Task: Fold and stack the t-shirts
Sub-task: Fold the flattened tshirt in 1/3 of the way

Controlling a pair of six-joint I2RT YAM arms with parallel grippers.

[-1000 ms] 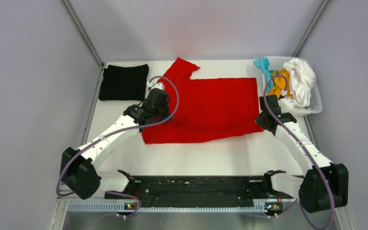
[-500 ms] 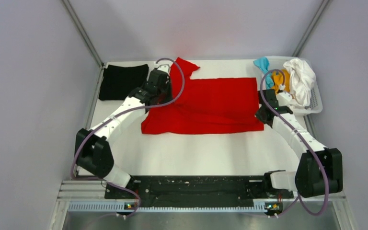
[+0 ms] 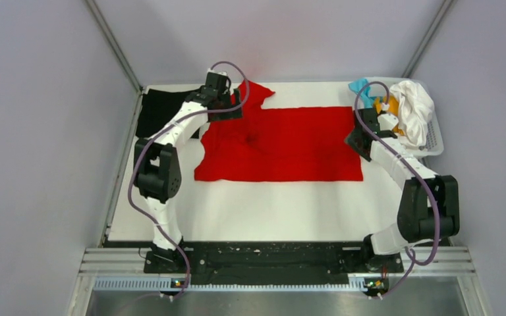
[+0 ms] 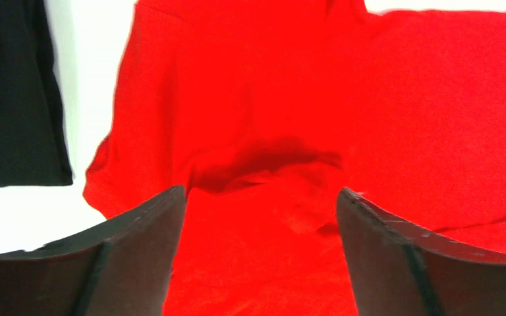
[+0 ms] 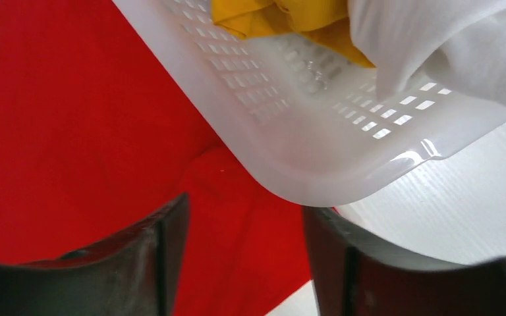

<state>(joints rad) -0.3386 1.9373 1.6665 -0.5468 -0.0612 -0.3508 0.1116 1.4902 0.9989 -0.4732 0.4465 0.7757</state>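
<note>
A bright red t-shirt (image 3: 283, 145) lies spread flat mid-table, one sleeve (image 3: 253, 92) pointing to the far edge. My left gripper (image 3: 229, 110) hovers over its far left shoulder, open, with only red cloth (image 4: 263, 131) below the fingers (image 4: 138, 250). My right gripper (image 3: 359, 137) is open over the shirt's right edge (image 5: 105, 131), next to the basket corner, and holds nothing. A folded black t-shirt (image 3: 158, 112) lies at the far left, also in the left wrist view (image 4: 13, 99). White (image 3: 414, 108), orange (image 3: 385, 115) and teal (image 3: 361, 89) t-shirts fill the basket.
The white slotted basket (image 3: 435, 141) stands at the far right, and its rounded corner (image 5: 342, 171) is just ahead of my right fingers. Grey walls close in the table on three sides. Bare white table (image 3: 270, 210) lies between the red shirt and the arm bases.
Both arms moved toward the far edge, drawing the red shirt flatter. Both grippers then opened and let go of it. The shirt's near edge is now straight.
</note>
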